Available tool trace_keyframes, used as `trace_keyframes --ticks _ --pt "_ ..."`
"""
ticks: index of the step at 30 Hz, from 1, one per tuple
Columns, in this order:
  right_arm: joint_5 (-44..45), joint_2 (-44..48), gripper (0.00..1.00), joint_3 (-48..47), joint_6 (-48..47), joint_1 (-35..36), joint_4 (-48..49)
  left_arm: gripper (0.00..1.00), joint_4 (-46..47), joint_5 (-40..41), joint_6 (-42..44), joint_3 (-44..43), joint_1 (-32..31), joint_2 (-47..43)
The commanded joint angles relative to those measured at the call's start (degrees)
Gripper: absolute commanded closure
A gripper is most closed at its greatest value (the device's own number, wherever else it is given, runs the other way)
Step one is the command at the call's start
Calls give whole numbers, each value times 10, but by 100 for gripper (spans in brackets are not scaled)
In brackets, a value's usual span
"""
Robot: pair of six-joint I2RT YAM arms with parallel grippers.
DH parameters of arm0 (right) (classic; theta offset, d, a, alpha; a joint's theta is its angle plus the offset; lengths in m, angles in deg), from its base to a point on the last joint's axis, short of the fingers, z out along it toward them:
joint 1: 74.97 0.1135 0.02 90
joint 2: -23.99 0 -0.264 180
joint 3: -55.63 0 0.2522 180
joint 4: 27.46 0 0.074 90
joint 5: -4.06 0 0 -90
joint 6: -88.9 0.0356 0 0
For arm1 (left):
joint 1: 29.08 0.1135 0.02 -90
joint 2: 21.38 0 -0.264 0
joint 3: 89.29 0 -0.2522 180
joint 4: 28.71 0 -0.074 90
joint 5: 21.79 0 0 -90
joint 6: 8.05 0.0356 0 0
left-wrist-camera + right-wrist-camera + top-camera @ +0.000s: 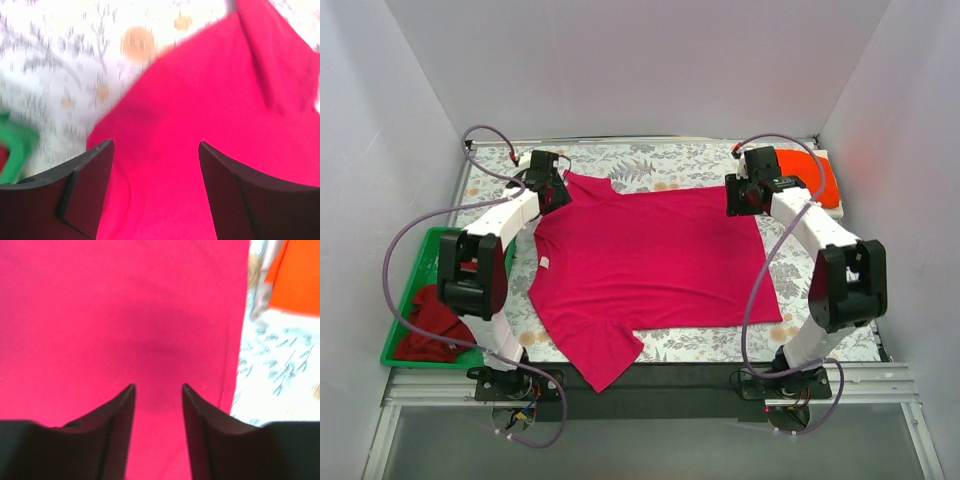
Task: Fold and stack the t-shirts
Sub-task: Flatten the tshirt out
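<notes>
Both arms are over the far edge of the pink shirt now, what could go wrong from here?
1. The right gripper sits inside the pink shirt side edge, jaws open over flat cloth; it may pinch a bunch instead of the corner, skewing the fold.
2. The orange shirt lies close beside it and could get snagged.
3. The near sleeve overhangs the front of the table; pulling may drag it off.
</notes>
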Motion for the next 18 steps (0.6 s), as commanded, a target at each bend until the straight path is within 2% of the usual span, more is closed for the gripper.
trace_keyframes --ticks 1,3,7,12,18 --pt "-14 -60 61 -52 -29 -28 47 37 62 36 58 -68 22 63" --pt "-25 -89 66 -86 -29 -41 58 39 62 35 69 -110 24 100" --pt "-47 -152 66 -127 -38 -42 62 40 48 37 72 -146 24 163" --pt "-61 -175 66 -140 -38 -44 70 41 35 44 63 -144 24 194" --pt "-58 -195 66 -140 -40 -44 78 44 -17 104 17 -114 24 200"
